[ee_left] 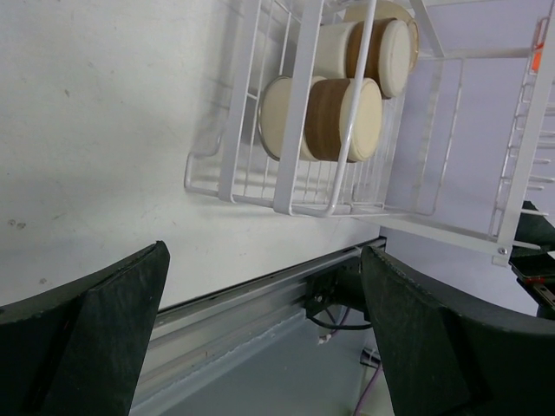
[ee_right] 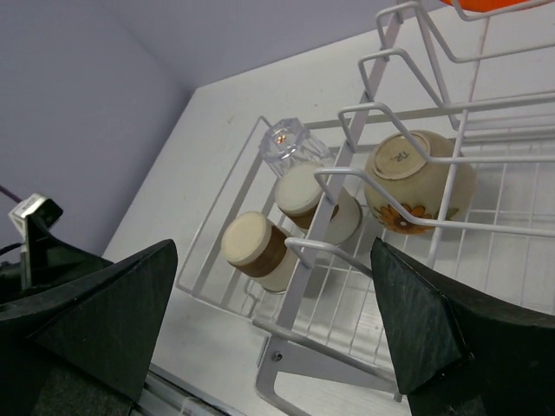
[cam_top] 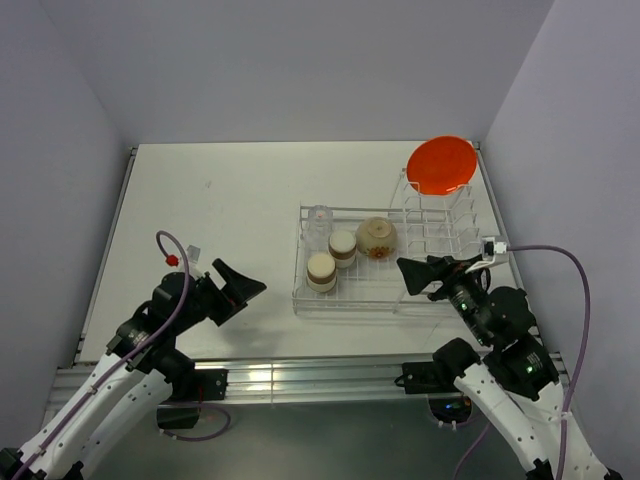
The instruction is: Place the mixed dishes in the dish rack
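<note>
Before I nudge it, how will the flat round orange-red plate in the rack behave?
The flat round orange-red plate looks rigid and smooth, likely slippery. Standing on edge in the wire rack, it may rock or roll.

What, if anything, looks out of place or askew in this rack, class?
Nothing stands out: the orange plate rests tilted on the upright slots, while the bowl, both cups and the glass sit tidily inside the basket.

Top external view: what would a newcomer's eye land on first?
The orange-red plate stands on edge in the tall slots at the far right end of the dish rack. Its flat basket holds two brown cups, a beige bowl showing its base and a clear glass. The left gripper and right gripper hang empty on the near side, jaws open.
</note>
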You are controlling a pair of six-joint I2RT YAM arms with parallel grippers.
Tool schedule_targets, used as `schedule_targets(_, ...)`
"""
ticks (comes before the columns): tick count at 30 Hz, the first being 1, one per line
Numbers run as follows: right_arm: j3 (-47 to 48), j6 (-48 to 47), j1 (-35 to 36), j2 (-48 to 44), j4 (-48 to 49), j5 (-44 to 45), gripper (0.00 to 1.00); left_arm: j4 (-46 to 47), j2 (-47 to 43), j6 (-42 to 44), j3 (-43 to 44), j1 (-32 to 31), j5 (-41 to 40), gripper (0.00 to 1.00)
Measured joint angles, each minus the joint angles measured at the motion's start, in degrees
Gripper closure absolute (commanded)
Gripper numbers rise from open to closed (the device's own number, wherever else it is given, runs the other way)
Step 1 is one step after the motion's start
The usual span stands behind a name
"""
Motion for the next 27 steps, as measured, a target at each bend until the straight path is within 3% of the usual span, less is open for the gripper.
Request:
schedule_targets(6, 0.1, -0.5, 0.0, -3.0, 0.1, -1.4, 0.00, 0.2, -1.6, 0.0, -1.1, 0.0, 1.3, 0.01)
schedule_targets(22, 7.3, -5.4, 0.3, 1.6, 1.9, 1.6, 0.00, 3.3, 0.9, 0.2, -3.8, 0.0, 4.5, 0.01)
schedule_targets(27, 9.8, -5.4, 0.3, 2.6, 3.8, -0.5, 0.00, 5.2, 3.4, 0.5, -4.4, 0.0, 6.8, 0.14)
